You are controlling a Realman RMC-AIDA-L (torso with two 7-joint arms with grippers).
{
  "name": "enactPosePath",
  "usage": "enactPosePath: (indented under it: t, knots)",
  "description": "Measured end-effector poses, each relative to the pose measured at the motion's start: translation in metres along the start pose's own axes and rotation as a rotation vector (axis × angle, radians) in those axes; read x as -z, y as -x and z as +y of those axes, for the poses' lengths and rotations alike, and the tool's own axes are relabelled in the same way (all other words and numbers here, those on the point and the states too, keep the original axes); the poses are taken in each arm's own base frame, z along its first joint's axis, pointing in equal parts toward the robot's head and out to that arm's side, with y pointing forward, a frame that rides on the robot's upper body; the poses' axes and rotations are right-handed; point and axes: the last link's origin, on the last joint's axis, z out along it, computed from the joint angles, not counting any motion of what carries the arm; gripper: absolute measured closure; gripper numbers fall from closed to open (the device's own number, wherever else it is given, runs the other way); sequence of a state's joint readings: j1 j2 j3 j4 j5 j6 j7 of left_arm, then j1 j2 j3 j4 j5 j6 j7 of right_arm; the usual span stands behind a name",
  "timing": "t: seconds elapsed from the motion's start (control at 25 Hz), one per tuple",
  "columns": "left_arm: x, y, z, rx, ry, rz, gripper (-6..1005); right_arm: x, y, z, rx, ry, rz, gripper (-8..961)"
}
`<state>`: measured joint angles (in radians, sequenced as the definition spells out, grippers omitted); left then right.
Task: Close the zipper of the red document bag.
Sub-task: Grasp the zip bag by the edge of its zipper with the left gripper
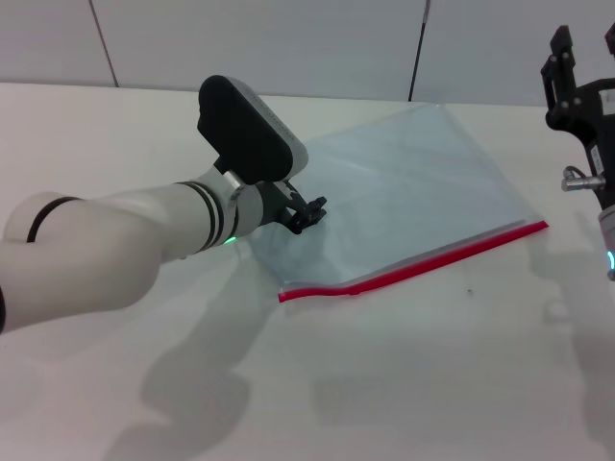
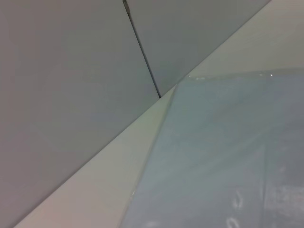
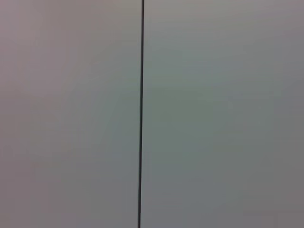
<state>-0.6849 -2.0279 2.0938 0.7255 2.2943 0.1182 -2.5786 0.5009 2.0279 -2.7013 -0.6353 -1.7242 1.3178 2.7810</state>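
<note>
A large flat pouch of translucent pale blue-grey plastic, the red document bag (image 1: 413,192), lies on the white tabletop (image 1: 115,125) toward the far right part of it, turned at an angle so that one corner points to the back edge by the wall. Its zipper (image 1: 423,264), a thin bright red strip, runs along the long edge nearest the robot, from near the middle of the tabletop out toward the right edge. Near its left end the red strip bends slightly and a pale band lies just above it.

The left gripper (image 1: 309,213), small and black at the end of a white arm with black rings, rests at the left side edge of the bag, apart from the red strip. I cannot tell whether its fingers are clenched, released, or pinching the plastic. The left wrist view shows the bag's pale surface (image 2: 223,156) against the tabletop and the grey wall (image 2: 61,95).

The right gripper (image 1: 577,72) hangs raised at the far right edge of the tabletop, clear of the bag; its jaws are partly open. The right wrist view shows only the grey wall with a dark seam (image 3: 141,114).
</note>
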Motion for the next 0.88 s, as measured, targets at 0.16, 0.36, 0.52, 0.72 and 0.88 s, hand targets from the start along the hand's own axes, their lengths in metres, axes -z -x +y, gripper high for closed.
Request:
enactPosePath:
  t: [0.16, 0.36, 0.52, 0.72, 0.88]
  knots:
    - [0.0, 0.0002, -0.0001, 0.001, 0.0, -0.001, 382, -0.0001, 0.0, 0.0, 0.0, 0.0, 0.0, 410]
    - [0.0, 0.0009, -0.0002, 0.003, 0.0, -0.002, 382, -0.0001, 0.0, 0.0003, 0.0, 0.002, 0.0, 410]
    - [0.0, 0.0021, -0.0006, 0.003, -0.001, -0.006, 382, -0.0004, 0.0002, 0.0006, 0.0, 0.003, -0.001, 410]
    - [-0.0003, 0.0038, -0.0009, 0.005, 0.0, -0.014, 382, -0.001, 0.0, 0.0009, 0.0, 0.004, 0.001, 410]
    - [-0.0006, 0.0033, -0.0005, 0.003, 0.003, -0.017, 382, -0.0012, 0.0, 0.0008, 0.0, 0.004, 0.002, 410]
